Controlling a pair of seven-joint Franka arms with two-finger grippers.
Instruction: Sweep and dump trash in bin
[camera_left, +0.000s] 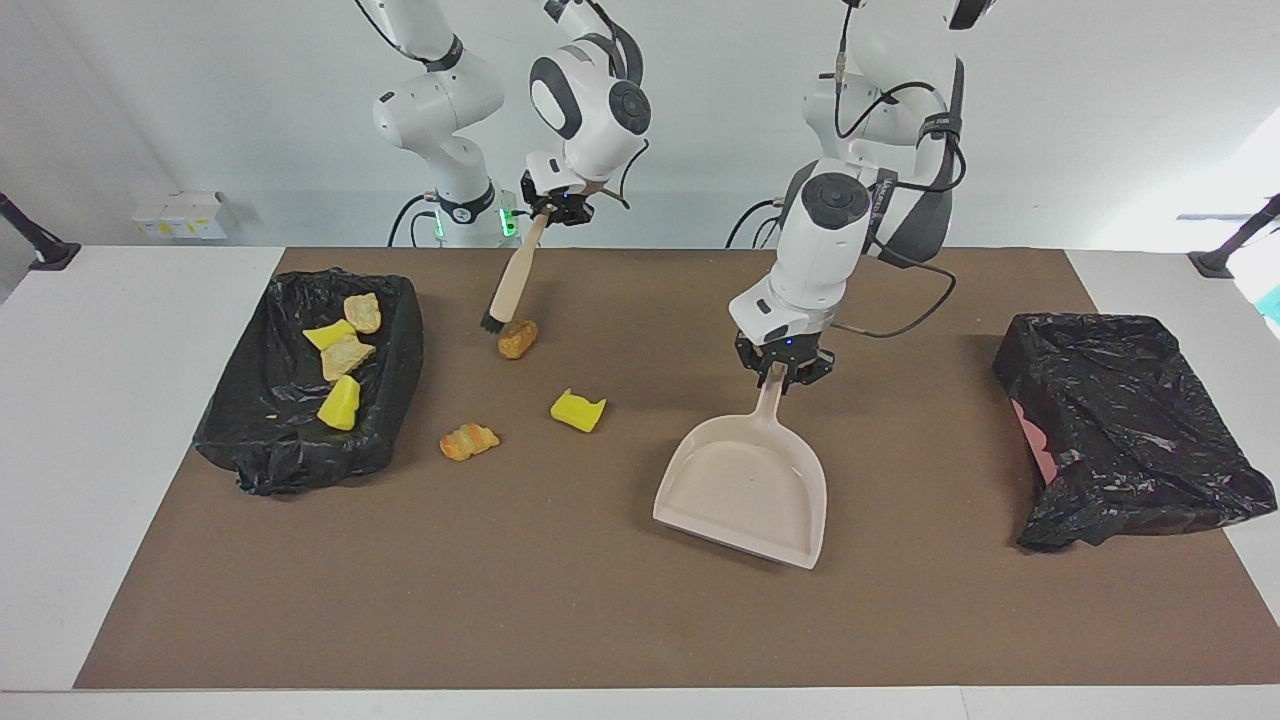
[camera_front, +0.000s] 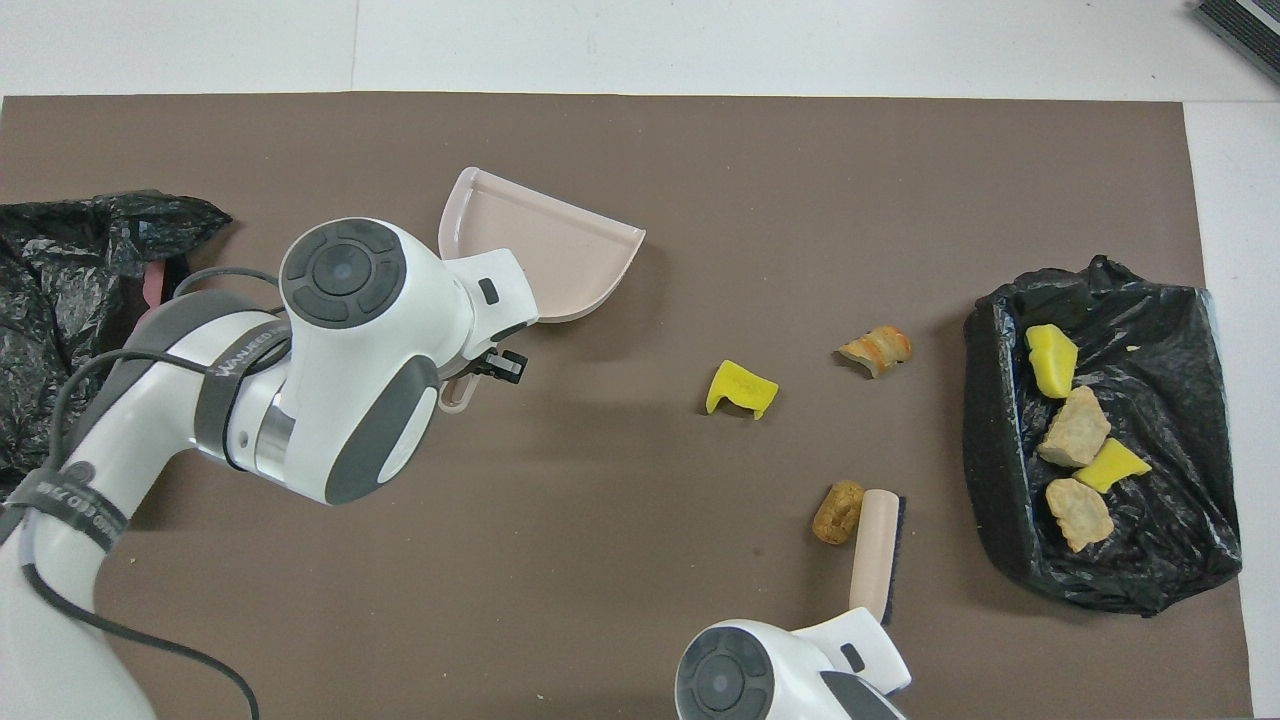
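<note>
From the facing camera, my left gripper (camera_left: 783, 372) is clamped on the handle of the beige dustpan (camera_left: 745, 490), which is tilted mid-mat, while my right gripper (camera_left: 553, 208) is closed on the brush (camera_left: 507, 291), its bristles just beside the orange-brown lump (camera_left: 517, 338). From overhead, that orange-brown lump (camera_front: 838, 512) sits right against the brush (camera_front: 873, 553), and two more bits of trash, the yellow lump (camera_front: 740, 389) and the striped orange lump (camera_front: 876, 349), lie loose on the brown mat (camera_front: 640, 160) between the dustpan (camera_front: 548, 255) and the black-lined bin (camera_front: 1170, 560) at the right arm's end. That bin already holds four lumps, and a second black-bagged bin (camera_front: 60, 330) sits at the left arm's end.
</note>
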